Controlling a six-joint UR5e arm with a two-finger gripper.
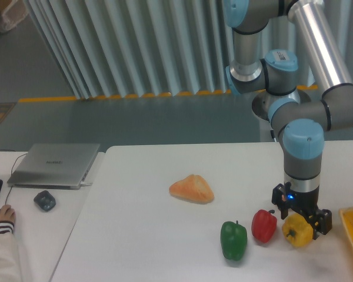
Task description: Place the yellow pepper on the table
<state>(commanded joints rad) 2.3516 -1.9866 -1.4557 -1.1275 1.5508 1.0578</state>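
Gripper (300,220) at yellow pepper (296,230) on table (141,235), just beside red pepper (263,225); jaws open, unclear whether fingertips are clear of fruit.

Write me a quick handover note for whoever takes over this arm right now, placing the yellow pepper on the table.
Tool: at the yellow pepper, exact position relative to it unclear; jaws open, but unclear whether they're clear of it.
Yellow pepper: appears to rest on the white table, right of the red pepper and green pepper. A bread-like piece lies further back.
Done: pepper looks set down.
Left: move the tool away.
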